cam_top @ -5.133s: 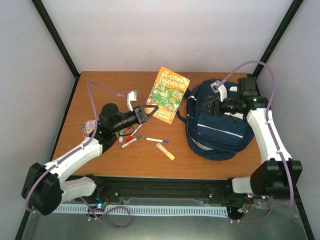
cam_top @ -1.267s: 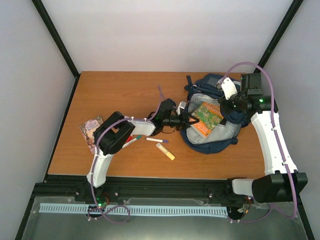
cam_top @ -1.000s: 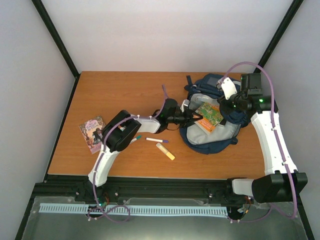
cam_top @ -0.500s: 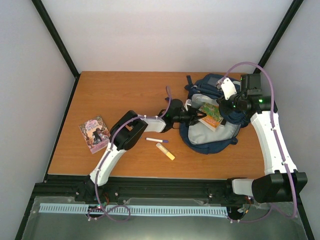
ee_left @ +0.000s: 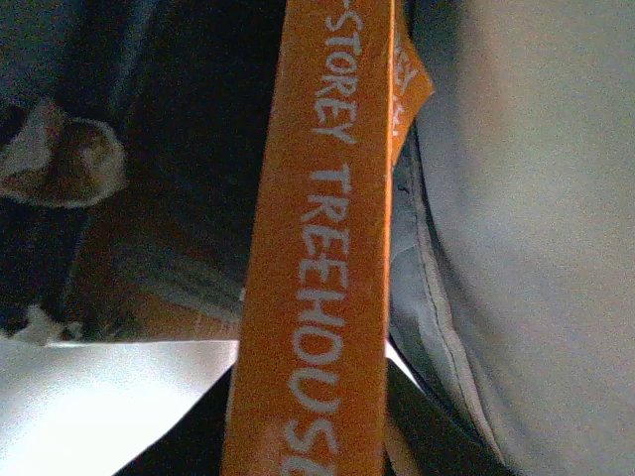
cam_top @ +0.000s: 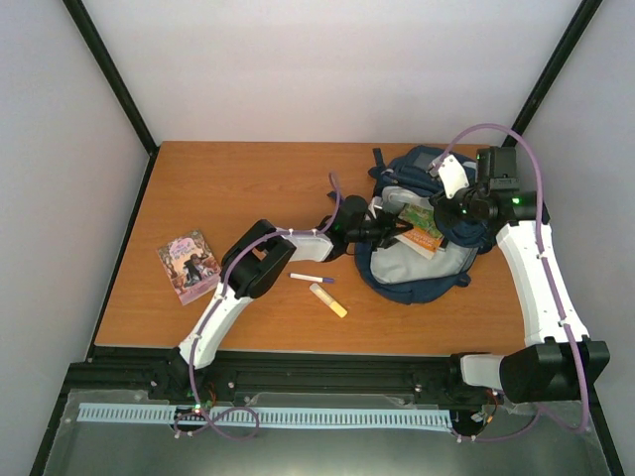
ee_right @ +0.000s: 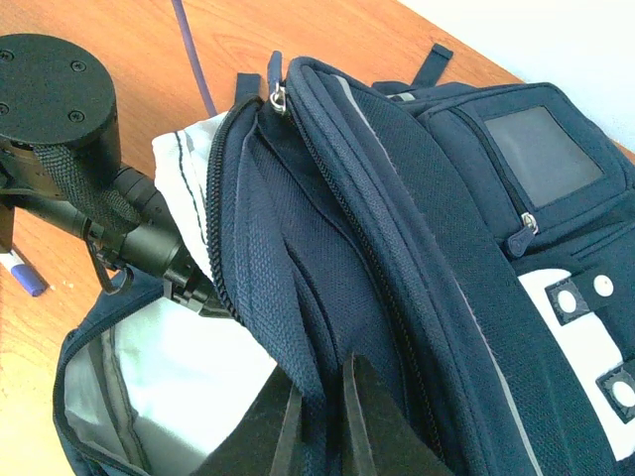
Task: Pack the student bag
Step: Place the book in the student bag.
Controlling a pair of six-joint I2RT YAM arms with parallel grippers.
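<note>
Student bag point(cam_top: 417, 270) was pinched open by right gripper point(ee_right: 322, 387), orange book point(ee_left: 317, 248) part-inserted, left gripper point(cam_top: 385, 230) hold could not be told; purple book point(cam_top: 189, 266), marker point(cam_top: 312, 279), yellow stick point(cam_top: 328, 299) not yet packed.

The student bag point(cam_top: 422, 164) lies open at the right rear of the bench point(cam_top: 238, 188), with a treehouse book point(cam_top: 421, 226) partly inside its mouth. Left of the bag and nearer the front edge, a marker point(cam_top: 311, 279) lies just behind a glue stick point(cam_top: 328, 299), the two not touching. A second book point(cam_top: 189, 266) rests well apart from them, by the bench's left edge.
</note>
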